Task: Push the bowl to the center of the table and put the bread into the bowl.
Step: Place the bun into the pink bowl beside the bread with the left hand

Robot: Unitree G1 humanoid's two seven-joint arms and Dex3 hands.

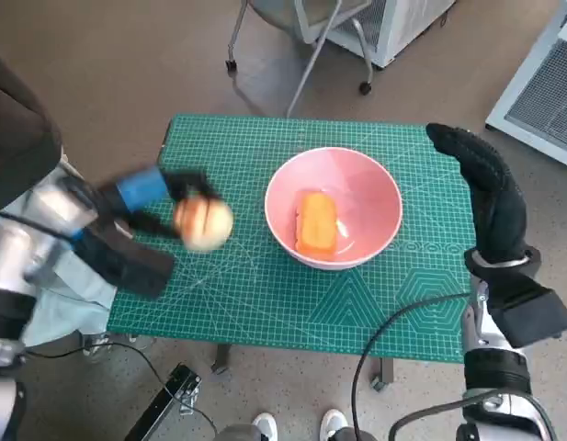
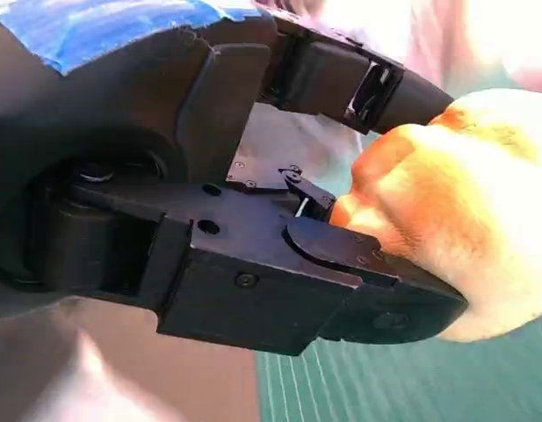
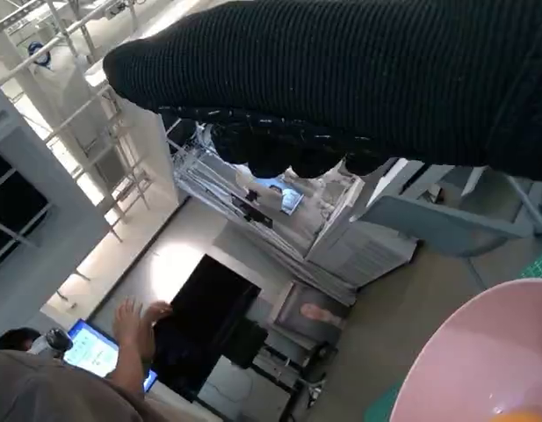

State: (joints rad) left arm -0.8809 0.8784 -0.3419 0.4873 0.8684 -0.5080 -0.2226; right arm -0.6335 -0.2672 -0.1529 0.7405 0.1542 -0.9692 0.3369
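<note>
Item one, nearest you: the left hand (image 1: 159,197), blue tape over its back, above the table's left side. Its fingers (image 2: 376,299) are closed round a round bread roll (image 1: 203,223), pale with a browned crease; the left wrist view shows the roll gripped from both sides and clear of the mat.

Item two: the right hand (image 1: 490,197) in its knitted glove, raised over the right edge of the table, holding nothing. You cannot tell from these views how far its fingers are spread.

Item three: the green cutting mat (image 1: 228,294) covering the table.

Item four: the pink bowl (image 1: 375,188), near the middle of the mat, slightly right of centre. An orange, loaf-shaped piece (image 1: 315,222) already lies inside it.

Item five, beyond the table: chair legs on castors (image 1: 297,55).

Status, as you may judge it: the push looks done. The roll, just left of the bowl's rim, has yet to go in.
</note>
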